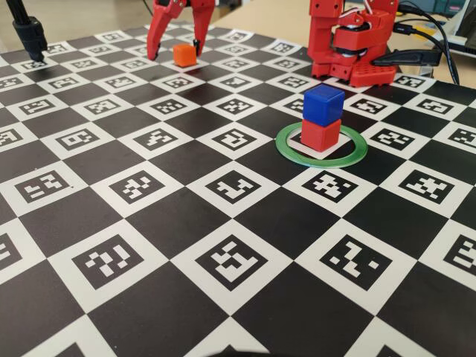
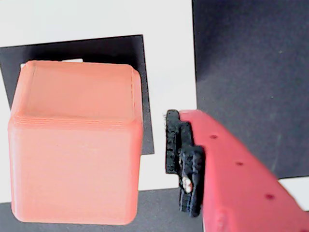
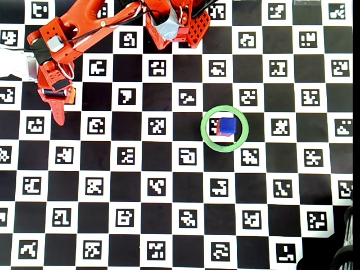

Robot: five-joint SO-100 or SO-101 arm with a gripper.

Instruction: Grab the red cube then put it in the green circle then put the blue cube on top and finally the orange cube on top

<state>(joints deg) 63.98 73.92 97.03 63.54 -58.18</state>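
Wrist view shows the orange cube sitting on the surface between the spread jaws of the gripper, which stands wide and holds nothing, so the step in hand looks like the last pick: it should settle low, keep the cube centred, and close squarely on two flat faces. Counting gives one orange cube, one blue cube resting on one red cube, and one green circle around that stack.
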